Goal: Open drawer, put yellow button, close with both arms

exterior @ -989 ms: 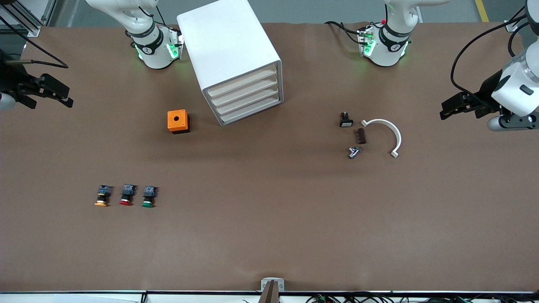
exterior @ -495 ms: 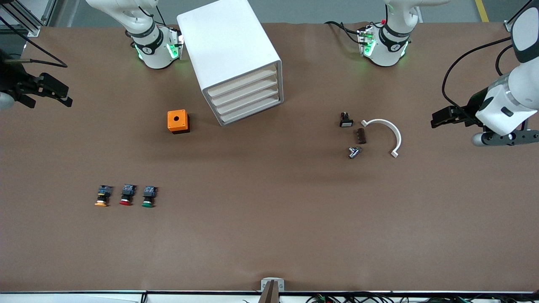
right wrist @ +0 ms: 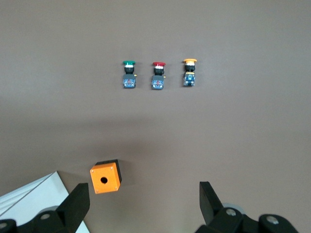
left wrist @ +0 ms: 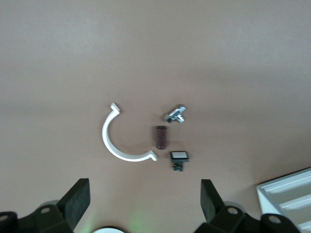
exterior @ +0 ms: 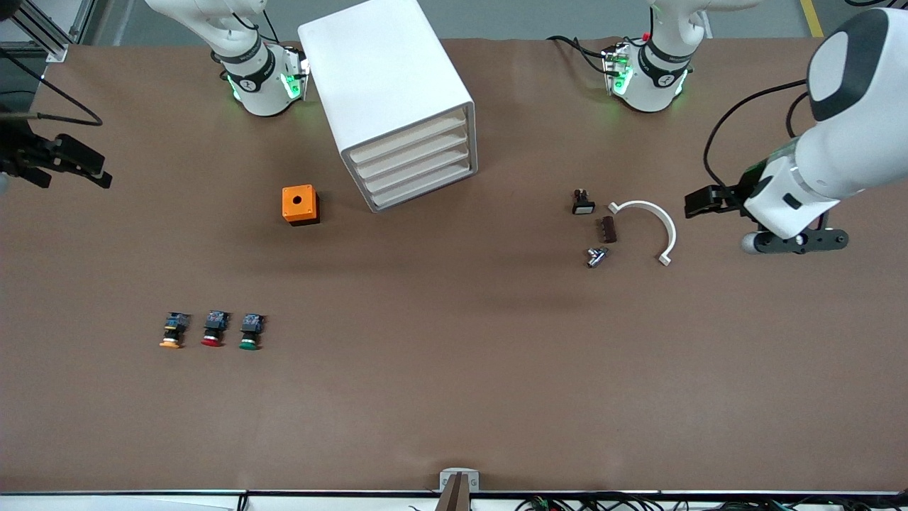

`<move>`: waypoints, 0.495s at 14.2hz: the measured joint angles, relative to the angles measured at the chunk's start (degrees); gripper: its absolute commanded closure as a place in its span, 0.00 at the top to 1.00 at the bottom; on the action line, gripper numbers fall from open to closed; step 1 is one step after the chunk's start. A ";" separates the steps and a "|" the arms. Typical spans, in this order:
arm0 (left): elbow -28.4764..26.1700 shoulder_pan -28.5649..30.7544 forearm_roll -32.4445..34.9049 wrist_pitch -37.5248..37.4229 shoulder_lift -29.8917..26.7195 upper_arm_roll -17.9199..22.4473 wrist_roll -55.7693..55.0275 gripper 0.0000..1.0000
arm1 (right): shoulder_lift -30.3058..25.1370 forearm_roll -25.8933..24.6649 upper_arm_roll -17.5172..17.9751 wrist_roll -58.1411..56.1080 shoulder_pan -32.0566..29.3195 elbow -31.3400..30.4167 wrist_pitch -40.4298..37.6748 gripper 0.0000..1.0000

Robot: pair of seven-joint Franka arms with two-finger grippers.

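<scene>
The white cabinet [exterior: 386, 78] stands between the arm bases with all four drawers shut; the top drawer [exterior: 406, 139] is shut. The yellow button [exterior: 172, 331] lies on the table toward the right arm's end, beside the red-capped and green-capped ones; it also shows in the right wrist view [right wrist: 189, 73]. My right gripper [exterior: 89, 168] is open and empty, up in the air at the table's edge at the right arm's end [right wrist: 144, 201]. My left gripper [exterior: 697, 203] is open and empty, over the table beside a white curved piece [left wrist: 143, 201].
An orange box [exterior: 300, 204] with a hole sits beside the cabinet. The red button [exterior: 213, 328] and green button [exterior: 250, 331] lie beside the yellow one. A white curved piece [exterior: 656, 223] and three small parts [exterior: 599, 227] lie toward the left arm's end.
The left arm has swung in from the table's end toward the white curved piece. The right gripper has drifted slightly outward at its end of the table.
</scene>
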 measured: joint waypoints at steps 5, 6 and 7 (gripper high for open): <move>3.57 -2.92 -9.99 -4.44 2.05 -0.13 -9.95 1.00 | 8.30 -0.13 -0.13 -0.07 -1.41 -0.41 5.51 1.00; 4.06 -3.75 -12.29 -4.70 2.74 -0.14 -13.84 1.00 | 10.96 -0.19 -0.16 -0.08 -2.36 -0.52 7.50 1.00; 4.42 -4.84 -14.89 -4.75 3.60 -0.17 -18.40 1.00 | 13.65 -0.20 -0.19 -0.32 -3.47 -0.63 9.72 1.00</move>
